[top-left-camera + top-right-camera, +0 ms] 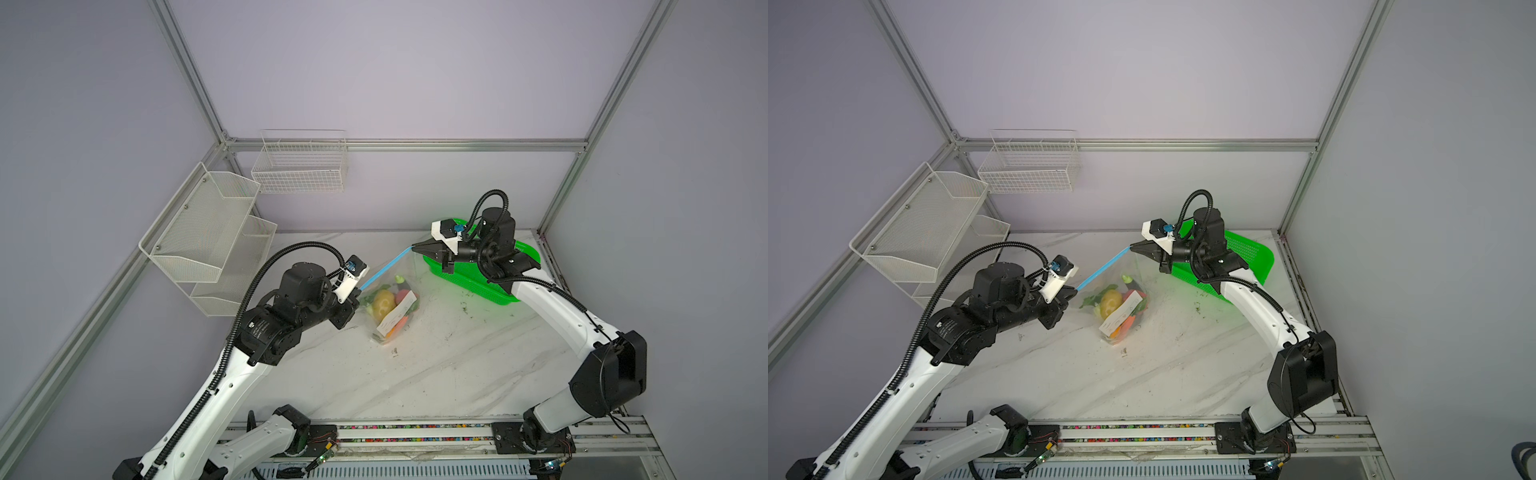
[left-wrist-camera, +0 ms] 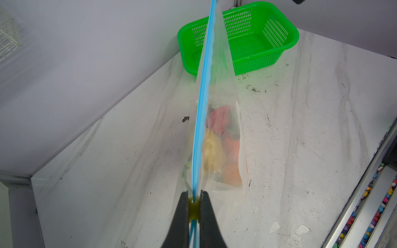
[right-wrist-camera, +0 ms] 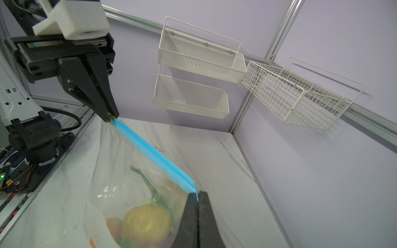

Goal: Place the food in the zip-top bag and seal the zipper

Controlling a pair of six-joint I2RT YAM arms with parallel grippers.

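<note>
The left end effector (image 2: 195,194) is seen closed on the yellow slider tab (image 2: 194,209) partway along the zipper (image 2: 204,85), the tab being pinched between both black fingers; in the right wrist view the same grip is shown from the far side, with a little yellow visible at the fingertips. The right end effector (image 3: 198,193) is closed flat on one end of the light-blue strip, with no gap left between its fingers. The zipper is thereby stretched in a straight, sloping line between the two end effectors, raised above the bench (image 1: 436,374), its right end being held higher. Along that stretch its two tracks are seen lying together. The zip-top bag (image 1: 409,272) is hung below the strip, and its lower corner appears to rest on the bench. The toy food (image 1: 384,303) is gathered inside at the bottom: yellow, red, orange and green pieces can be made out behind the white label (image 1: 399,313). The green perforated basket (image 1: 478,282) is placed at the back right of the bench, under the right arm, just beside the bag
</note>
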